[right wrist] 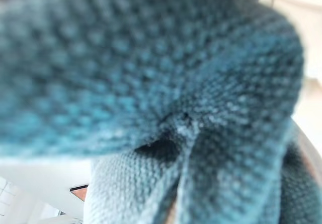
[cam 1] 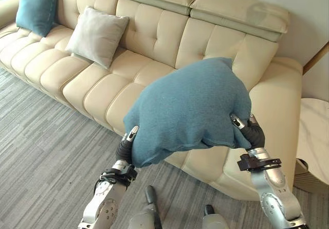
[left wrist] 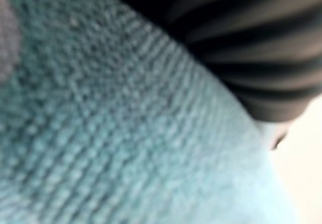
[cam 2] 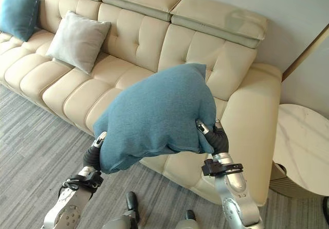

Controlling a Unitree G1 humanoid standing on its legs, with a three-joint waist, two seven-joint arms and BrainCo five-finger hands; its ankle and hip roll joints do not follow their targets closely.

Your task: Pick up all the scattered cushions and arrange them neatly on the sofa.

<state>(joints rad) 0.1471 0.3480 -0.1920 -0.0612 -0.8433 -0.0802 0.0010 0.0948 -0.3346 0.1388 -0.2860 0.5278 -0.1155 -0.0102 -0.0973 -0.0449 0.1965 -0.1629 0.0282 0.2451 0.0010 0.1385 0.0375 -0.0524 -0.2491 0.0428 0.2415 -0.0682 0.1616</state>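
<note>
The blue knitted cushion (cam 1: 187, 108) is hanging in the air between both hands, raised over the front edge of the cream leather sofa (cam 1: 169, 38), with the grey striped carpet (cam 1: 41, 152) lying below it. The job is looking partly done: far off to the left of the left hand, a second blue cushion (cam 1: 36, 9) is already leaning upright in the sofa's far corner, and just right of it a pale grey cushion (cam 1: 96, 36) is propped against the backrest, tilted a little. No other cushion is lying on the floor as far as the eye views reach, so the one in hand appears to be the last in sight, and it is not yet resting on a seat.

The left hand (cam 1: 126, 146) is pressing into the cushion's lower left corner, one silver finger showing along the fabric; the rest are sinking behind the knit, so whether they are curling or straight cannot be told. The right hand (cam 1: 248, 128) is clamping the cushion's lower right edge, fingers curling round a bunched fold of cloth, which is puckering in the right wrist view. Beyond that hand the free right-hand seat is waiting, next to the sofa's armrest, and farther right a round marble side table (cam 1: 314, 136) is standing just beside the sofa.
</note>
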